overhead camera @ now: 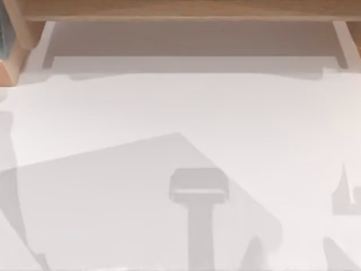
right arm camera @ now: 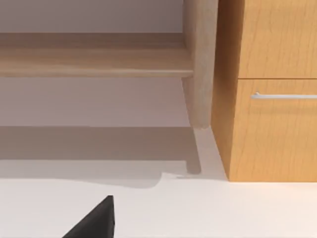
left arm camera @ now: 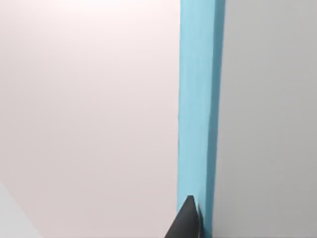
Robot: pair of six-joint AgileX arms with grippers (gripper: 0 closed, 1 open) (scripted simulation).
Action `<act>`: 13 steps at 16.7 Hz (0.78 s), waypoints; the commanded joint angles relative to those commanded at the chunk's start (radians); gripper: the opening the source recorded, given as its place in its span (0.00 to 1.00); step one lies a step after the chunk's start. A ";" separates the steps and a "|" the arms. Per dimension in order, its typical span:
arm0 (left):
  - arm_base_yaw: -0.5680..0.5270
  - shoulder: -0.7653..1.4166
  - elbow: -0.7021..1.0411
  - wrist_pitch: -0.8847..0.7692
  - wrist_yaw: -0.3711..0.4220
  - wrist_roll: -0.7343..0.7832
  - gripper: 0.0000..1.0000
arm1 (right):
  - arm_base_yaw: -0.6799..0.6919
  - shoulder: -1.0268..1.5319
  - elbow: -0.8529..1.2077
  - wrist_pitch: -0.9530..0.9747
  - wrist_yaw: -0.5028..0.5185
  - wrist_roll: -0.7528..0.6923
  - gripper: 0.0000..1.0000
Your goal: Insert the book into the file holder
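Observation:
A light blue slab (left arm camera: 198, 109), which I take for the book seen edge-on, runs as a narrow upright strip through the left wrist view. A dark tip of my left gripper (left arm camera: 185, 223) lies against its lower end. Whether the gripper holds it, I cannot tell. A dark tip of my right gripper (right arm camera: 96, 220) hangs over the white table (right arm camera: 223, 208), facing a wooden shelf. The file holder is out of view.
A wooden shelf unit (overhead camera: 180, 11) runs along the table's far edge, its legs (right arm camera: 198, 64) standing on the white tabletop (overhead camera: 180, 101). A wooden cabinet with a drawer handle (right arm camera: 282, 95) stands beside it. A large slab-shaped shadow (overhead camera: 113, 192) lies on the table.

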 joint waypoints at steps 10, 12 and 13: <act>0.402 0.013 -0.394 0.213 0.167 0.440 0.00 | 0.000 0.000 0.000 0.000 0.000 0.000 1.00; 0.423 0.061 -0.443 0.270 0.225 0.540 0.00 | 0.000 0.000 0.000 0.000 0.000 0.000 1.00; 0.426 0.090 -0.463 0.300 0.257 0.591 0.00 | 0.000 0.000 0.000 0.000 0.000 0.000 1.00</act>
